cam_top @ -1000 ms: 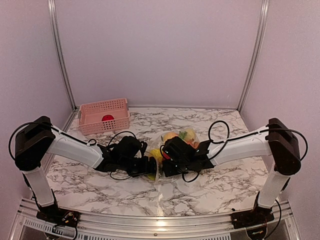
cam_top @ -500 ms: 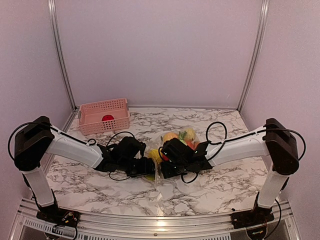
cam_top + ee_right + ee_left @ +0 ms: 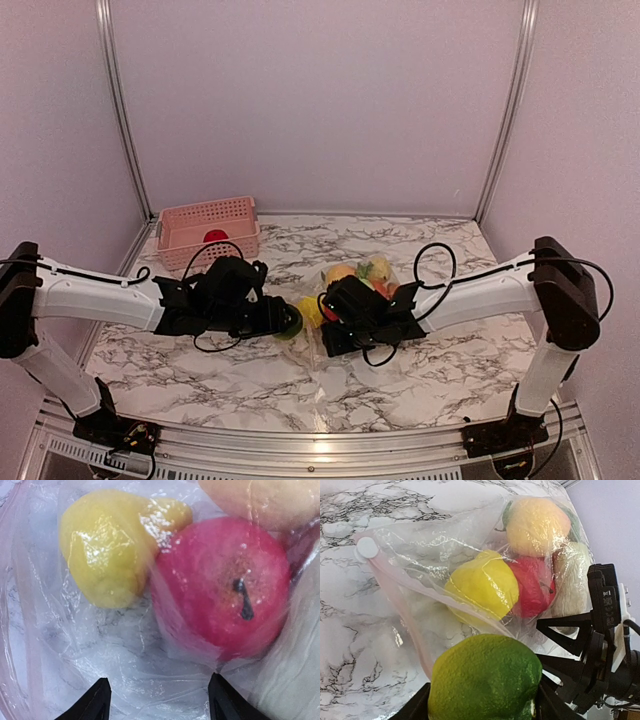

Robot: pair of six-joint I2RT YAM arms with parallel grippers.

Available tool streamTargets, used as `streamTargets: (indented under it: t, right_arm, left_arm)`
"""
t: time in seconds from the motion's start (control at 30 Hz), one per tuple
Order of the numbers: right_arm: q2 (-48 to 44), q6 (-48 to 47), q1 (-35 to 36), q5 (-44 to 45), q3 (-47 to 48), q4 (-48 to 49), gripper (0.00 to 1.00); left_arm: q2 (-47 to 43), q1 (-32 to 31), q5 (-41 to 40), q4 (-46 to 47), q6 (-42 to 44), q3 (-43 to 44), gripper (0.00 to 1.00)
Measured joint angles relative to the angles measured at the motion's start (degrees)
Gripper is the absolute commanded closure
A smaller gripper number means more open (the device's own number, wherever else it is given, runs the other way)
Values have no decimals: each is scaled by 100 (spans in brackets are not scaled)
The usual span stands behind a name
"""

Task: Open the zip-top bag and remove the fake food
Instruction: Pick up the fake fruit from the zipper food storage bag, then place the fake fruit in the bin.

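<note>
Clear crinkly zip-top bag [image 3: 415, 540] lying flat, mouth open. Inside: yellow, red, peach and cream fake food [image 3: 482, 587]. Outside, at the mouth: green fruit [image 3: 485, 680].

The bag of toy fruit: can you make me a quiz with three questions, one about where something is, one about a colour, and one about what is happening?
1. Where does the pink basket stand?
A) back left of the table
B) front right
C) between the arms

2. What colour is the toy fruit in the left gripper's jaws?
A) blue
B) green
C) purple

3. The red toy apple is:
A) in the left jaws
B) on bare marble
C) inside the zip-top bag

Answers:
1 A, the top view shows it in the far left corner.
2 B, green fills the jaws in the left wrist view.
3 C, plastic film covers it.
</note>
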Motion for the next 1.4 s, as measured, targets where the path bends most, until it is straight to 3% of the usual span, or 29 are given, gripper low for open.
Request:
streamTargets:
  t: [0.43, 0.6, 0.8, 0.87, 1.03, 1.4]
  right_arm:
    - [-579, -9, 48, 0, 11, -76, 31]
    - [-933, -22, 122, 11, 50, -103, 22]
    - [-1449, -87, 160, 96, 50, -133, 12]
    - [-1598, -118, 160, 140, 50, -164, 2]
    - [-1853, -136, 162, 249, 50, -282, 1]
    - [-2625, -37, 162, 522, -48, -636, 1]
  left_arm:
    - [-1088, 68, -890, -778, -26, -341, 64]
    - [-1331, 343, -1141, -1021, 33, -310, 64]
    - [-1351, 1211, -1237, -1261, 361, 175, 63]
    - [-1331, 1556, -1257, -1276, 509, 431, 63]
    - [-929, 2363, -1274, -1266, 872, 1248, 63]
    - [922, 3731, -1108, -1154, 1137, 2610, 62]
